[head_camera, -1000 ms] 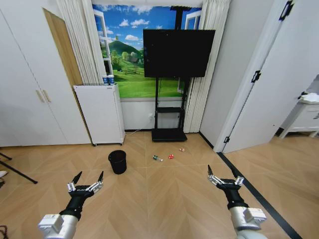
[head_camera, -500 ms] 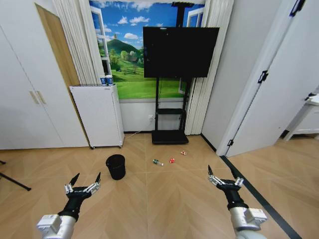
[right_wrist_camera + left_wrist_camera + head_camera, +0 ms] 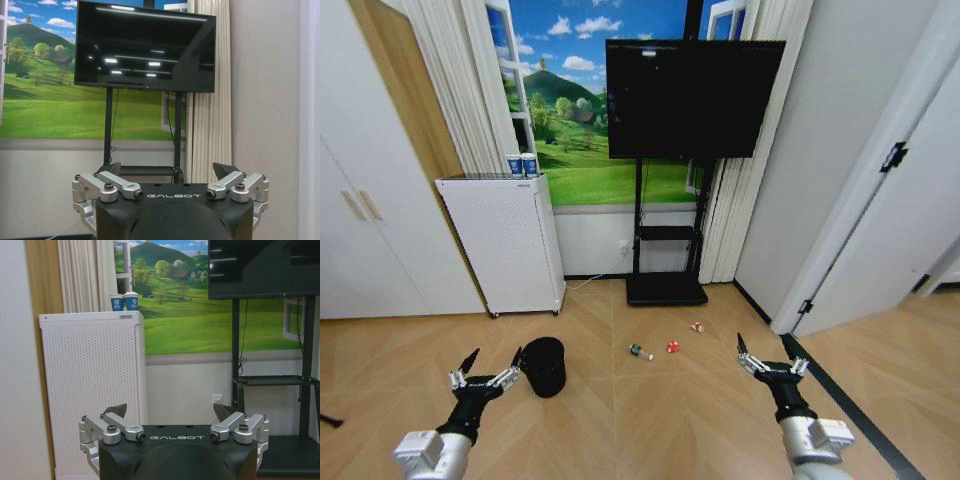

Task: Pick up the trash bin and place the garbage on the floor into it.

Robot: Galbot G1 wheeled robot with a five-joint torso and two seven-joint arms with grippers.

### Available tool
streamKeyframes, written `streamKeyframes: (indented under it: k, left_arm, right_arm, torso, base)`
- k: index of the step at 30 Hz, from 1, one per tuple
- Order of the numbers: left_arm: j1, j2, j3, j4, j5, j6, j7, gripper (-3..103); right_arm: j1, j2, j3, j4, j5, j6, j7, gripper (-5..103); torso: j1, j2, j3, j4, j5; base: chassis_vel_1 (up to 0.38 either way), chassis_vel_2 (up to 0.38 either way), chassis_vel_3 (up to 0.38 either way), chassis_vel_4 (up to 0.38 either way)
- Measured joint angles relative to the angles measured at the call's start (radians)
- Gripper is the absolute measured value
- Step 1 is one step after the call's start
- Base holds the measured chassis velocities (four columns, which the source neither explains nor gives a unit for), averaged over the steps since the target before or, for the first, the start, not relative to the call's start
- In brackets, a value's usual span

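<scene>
Two grippers out ahead, both spread wide, both empty. Left gripper just beside trash bin, on its left, tips level with the rim; fingers splayed with nothing between them, same seen from the left wrist. Right gripper well apart from the bin, off on its far right, fingers likewise agape. Bin upright on the floor, mouth up, long axis vertical; lies forward and to the right of the left fingertips. Left arm plainly the nearer. Judged: side approach at the rim wanted.

Garbage to the right of the bin, strung out in a row: small bottle nearest, red wrapper next, second wrapper farthest and nearer the TV stand.

Against half a second ago: whole view shifted, camera closer and turned; bin now almost touching the left fingertips in the head view, then clearly apart. Finger spread unchanged on both.
</scene>
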Motion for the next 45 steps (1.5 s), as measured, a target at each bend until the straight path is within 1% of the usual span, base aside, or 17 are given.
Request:
streamKeyframes:
  k: [3,5,16,21,22,23,25,27,34,37,38,39,40,42,43,44,45]
  left_arm:
    - [-0.001,0.000,0.000,0.002,0.000,0.000,0.000,98]
    - [-0.001,-0.001,0.000,0.002,0.000,0.000,-0.001,98]
    - [-0.002,0.000,-0.001,0.004,-0.004,0.005,-0.001,98]
    - [-0.002,-0.001,-0.001,0.006,-0.003,0.005,-0.001,98]
    - [-0.001,-0.002,-0.002,0.008,-0.002,0.005,-0.001,98]
    - [-0.001,-0.002,-0.002,0.008,-0.002,0.005,-0.001,98]
    - [-0.001,-0.001,-0.007,0.009,-0.004,0.005,-0.001,98]
    - [-0.003,0.001,-0.012,0.011,-0.007,0.005,-0.002,98]
    - [0.008,0.002,-0.023,0.016,-0.012,0.006,-0.003,98]
    - [0.031,0.000,-0.041,0.022,-0.014,0.006,-0.004,98]
    - [0.045,-0.003,-0.051,0.026,-0.014,0.003,-0.012,98]
    - [0.067,-0.009,-0.069,0.029,-0.014,-0.001,-0.044,98]
    - [0.067,-0.009,-0.069,0.029,-0.014,-0.001,-0.044,98]
    - [0.115,-0.022,-0.134,0.022,-0.052,0.002,-0.075,97]
    - [0.148,-0.026,-0.204,0.020,-0.082,0.003,-0.068,96]
    - [0.148,-0.026,-0.204,0.020,-0.082,0.003,-0.068,96]
    - [0.167,-0.027,-0.249,0.027,-0.101,0.001,-0.052,96]
  right_arm:
    - [0.001,-0.001,0.000,-0.001,0.000,0.000,0.000,100]
    - [0.001,-0.002,0.000,-0.002,0.000,0.000,0.000,100]
    - [0.006,-0.005,-0.005,-0.013,-0.005,-0.003,0.001,100]
    - [0.012,-0.013,0.001,-0.023,-0.019,0.016,0.003,100]
    - [0.011,-0.014,0.005,-0.023,-0.022,0.019,0.003,100]
    - [0.011,-0.014,0.005,-0.023,-0.022,0.019,0.003,100]
    - [0.005,-0.012,0.007,-0.023,-0.027,0.019,0.004,100]
    - [0.003,-0.010,0.007,-0.024,-0.032,0.020,0.004,100]
    - [0.002,-0.006,0.004,-0.030,-0.036,0.020,0.007,100]
    - [0.001,-0.004,0.006,-0.033,-0.035,0.020,0.007,100]
    - [0.000,-0.003,0.008,-0.035,-0.035,0.020,0.008,100]
    - [0.000,-0.002,0.011,-0.039,-0.034,0.021,0.009,100]
    - [0.000,-0.002,0.011,-0.039,-0.034,0.021,0.009,100]
    - [0.002,0.000,0.014,-0.046,-0.028,0.022,0.013,100]
    - [0.008,-0.001,0.014,-0.051,-0.022,0.022,0.015,100]
    - [0.008,-0.001,0.014,-0.051,-0.022,0.022,0.015,100]
    - [0.012,-0.001,0.014,-0.054,-0.019,0.022,0.016,100]
  torso:
    - [0.000,0.000,0.000,0.0002,-0.0005]
    - [0.000,0.000,0.000,0.0004,0.0002]
    - [0.000,0.000,0.000,-0.0001,-0.0002]
    - [0.000,0.000,0.000,0.0005,0.0002]
    - [0.000,0.000,0.000,-0.0003,-0.0008]
    - [0.000,0.000,0.000,-0.0003,-0.0008]
    - [0.001,0.000,0.000,0.0003,0.0005]
    - [0.001,0.000,0.000,0.0004,-0.0003]
    - [-0.001,0.000,0.000,0.0000,-0.0001]
    - [-0.001,0.000,0.000,0.0001,0.0000]
    - [-0.001,0.000,0.000,0.0000,-0.0002]
    - [-0.001,0.000,0.000,0.0002,-0.0002]
    - [-0.001,0.000,0.000,0.0002,-0.0002]
    - [0.000,0.000,0.000,0.0002,-0.0004]
    - [0.000,0.000,0.000,0.0001,0.0001]
    - [0.000,0.000,0.000,0.0001,0.0001]
    - [0.000,0.000,0.000,0.0001,0.0005]
  base:
    - [-0.363,0.366,0.365,-0.381]
    - [-0.362,0.345,0.314,-0.356]
    - [-0.353,0.351,0.348,-0.348]
    - [-0.329,0.341,0.325,-0.365]
    - [-0.327,0.322,0.248,-0.289]
    - [-0.327,0.322,0.248,-0.289]
    - [-0.183,0.224,0.159,-0.117]
    - [-0.100,0.142,0.123,-0.041]
    - [0.034,-0.035,-0.029,0.026]
    - [0.052,-0.054,-0.054,0.059]
    - [0.000,0.000,0.000,0.000]
    - [0.000,0.000,0.000,0.000]
    - [0.000,0.000,0.000,0.000]
    - [0.000,0.000,0.000,0.000]
    - [0.000,0.000,0.000,0.000]
    - [0.000,0.000,0.000,0.000]
    - [0.000,0.000,0.000,0.000]
